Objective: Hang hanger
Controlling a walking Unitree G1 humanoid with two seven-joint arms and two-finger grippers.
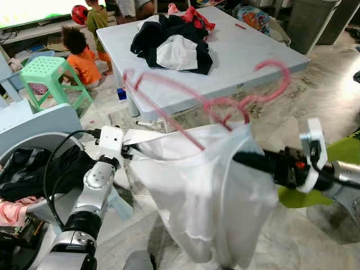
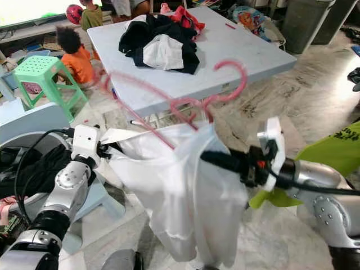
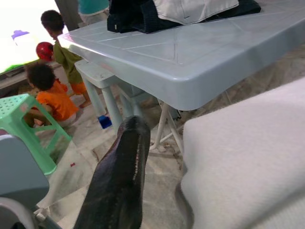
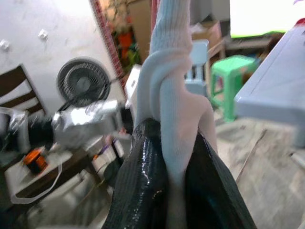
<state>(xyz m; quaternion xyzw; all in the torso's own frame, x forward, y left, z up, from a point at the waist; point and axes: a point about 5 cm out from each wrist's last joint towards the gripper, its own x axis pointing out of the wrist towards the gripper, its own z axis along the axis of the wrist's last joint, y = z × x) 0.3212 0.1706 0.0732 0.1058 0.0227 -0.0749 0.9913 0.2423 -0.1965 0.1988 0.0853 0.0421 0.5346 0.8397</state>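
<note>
From the head cameras, a thin pink plastic hanger (image 1: 225, 101) hung in mid-air before the pale blue plastic table (image 1: 247, 53), threaded into a white cloth garment (image 1: 197, 185) stretched between both arms. The left gripper (image 1: 130, 149) was open at the garment's left edge (one finger hidden in cloth). The left wrist view showed one black finger (image 3: 121, 181) beside white cloth. The right wrist view showed the right gripper (image 4: 174, 186) pinching a fold of garment.
</note>
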